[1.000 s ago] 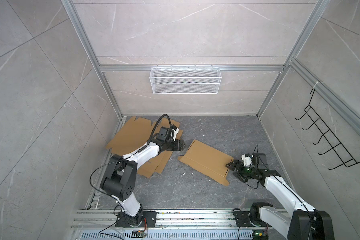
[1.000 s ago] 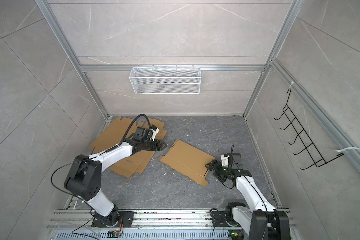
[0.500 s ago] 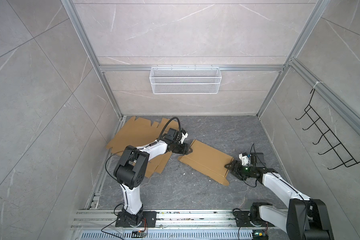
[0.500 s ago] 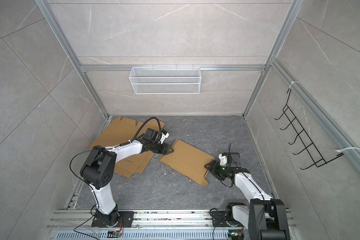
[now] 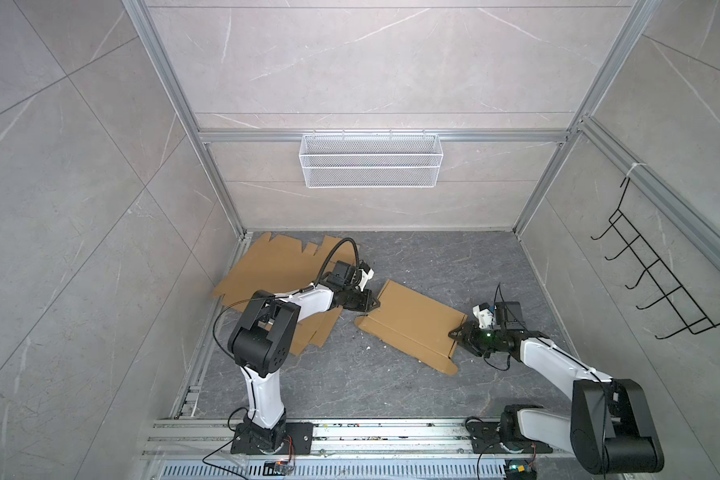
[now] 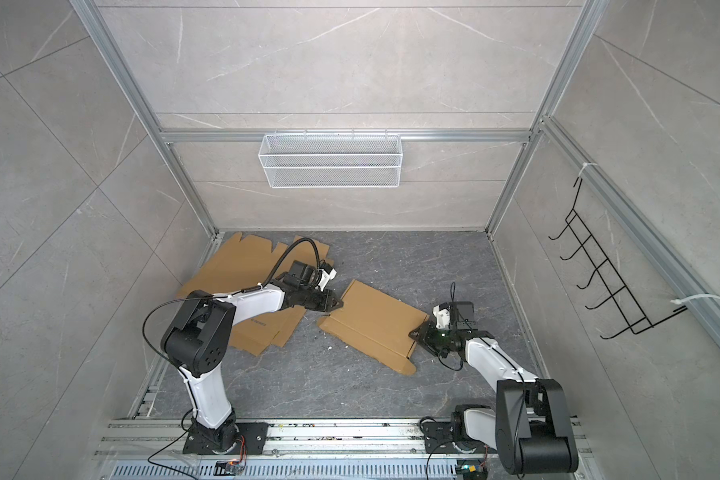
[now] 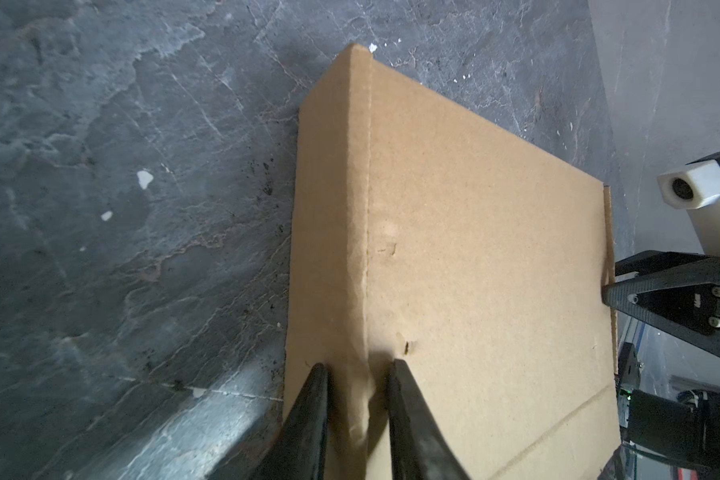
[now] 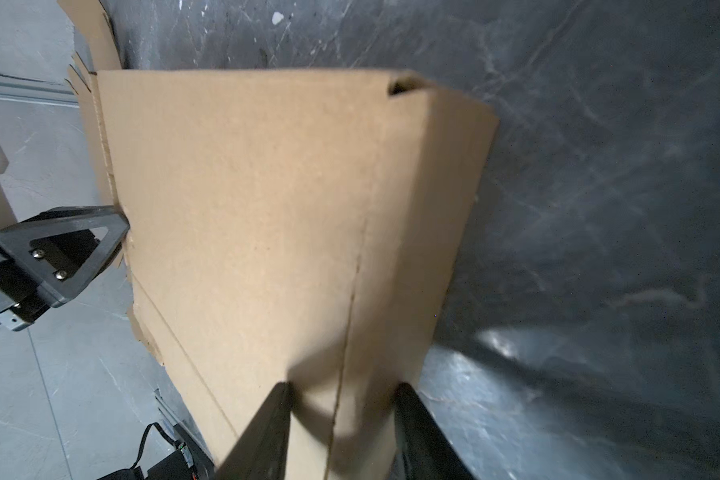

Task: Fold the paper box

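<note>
The paper box [image 5: 412, 322] [image 6: 371, 322] is a partly folded, shallow brown cardboard box lying slantwise mid-floor. My left gripper [image 5: 374, 304] [image 6: 340, 304] is at its far left edge. In the left wrist view that gripper [image 7: 358, 368] is shut on the box's creased ridge [image 7: 360, 249], which crumples between the fingers. At the opposite end sits my right gripper [image 5: 454, 333] [image 6: 412, 333]. In the right wrist view its jaws [image 8: 341, 386] stand apart astride a folded edge of the box [image 8: 267, 208], one finger over the top face and one beside the side wall.
Flat cardboard sheets [image 5: 275, 266] [image 6: 242, 270] lie at the back left, partly under my left arm. A white wire basket [image 5: 371, 160] hangs on the back wall and a black hook rack [image 5: 661, 286] on the right wall. Metal rails [image 5: 350, 436] run along the front.
My left gripper moved right, off the flat sheets, to the box's left edge. Both grippers' jaws have narrowed, the left more than the right. The right gripper edged onto the box's right end.
</note>
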Controlling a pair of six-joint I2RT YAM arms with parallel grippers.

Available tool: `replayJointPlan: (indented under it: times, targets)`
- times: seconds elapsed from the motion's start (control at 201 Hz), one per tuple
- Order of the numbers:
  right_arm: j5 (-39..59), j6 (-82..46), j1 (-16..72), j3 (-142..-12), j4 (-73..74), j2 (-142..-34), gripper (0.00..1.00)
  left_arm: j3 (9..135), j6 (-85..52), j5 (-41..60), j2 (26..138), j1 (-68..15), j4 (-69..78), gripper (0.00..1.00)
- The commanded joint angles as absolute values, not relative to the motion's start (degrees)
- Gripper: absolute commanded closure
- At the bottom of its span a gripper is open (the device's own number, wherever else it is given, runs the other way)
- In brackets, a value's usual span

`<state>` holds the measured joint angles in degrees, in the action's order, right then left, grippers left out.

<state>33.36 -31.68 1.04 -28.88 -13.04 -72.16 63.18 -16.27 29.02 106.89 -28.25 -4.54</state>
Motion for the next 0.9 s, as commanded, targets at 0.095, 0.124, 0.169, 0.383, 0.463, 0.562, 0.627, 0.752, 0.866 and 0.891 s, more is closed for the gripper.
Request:
replayJointPlan:
  times: [0.095, 0.124, 0.169, 0.383, 0.463, 0.562, 0.627, 0.752, 0.866, 0.891]
  targets:
    - [32.3, -31.1, 2.8, -35.1, -12.2, -77.3, 0.55, 54.4, -21.2, 28.0, 99.9, -28.9, -6.5, 0.72]
    - [32.7, -30.8, 3.0, -36.5, -12.2, -78.6, 0.55, 53.3, -21.8, 27.5, 98.9, -29.0, -6.5, 0.71]
    - [33.0, -30.3, 3.3, -38.5, -12.3, -80.7, 0.55, 51.6, -23.0, 26.9, 97.3, -29.0, -6.0, 0.68]
    - [34.7, -28.5, 4.6, -45.6, -12.1, -89.4, 0.5, 47.8, -25.5, 24.5, 93.5, -27.0, -3.8, 0.56]
    - [34.2, -26.9, 4.6, -47.8, -14.7, -90.5, 0.42, 48.8, -25.5, 25.2, 93.7, -25.2, -4.0, 0.5]
    - [29.9, -23.9, 4.1, -49.9, -21.0, -88.1, 0.32, 50.4, -25.2, 25.6, 92.9, -24.0, -4.6, 0.41]
    - [25.5, -22.3, 3.8, -50.2, -25.5, -85.3, 0.28, 51.0, -25.3, 26.0, 92.6, -23.9, -4.6, 0.37]
    - [21.1, -20.9, 3.8, -48.5, -31.7, -78.8, 0.24, 50.6, -25.2, 26.0, 92.5, -24.0, -4.5, 0.32]
    - [18.6, -19.6, 4.7, -46.3, -36.0, -73.2, 0.22, 49.3, -25.4, 25.8, 92.3, -23.9, -3.4, 0.3]
    - [18.8, -19.6, 5.0, -45.9, -36.5, -72.3, 0.21, 49.3, -25.5, 25.9, 92.4, -24.0, -3.2, 0.29]
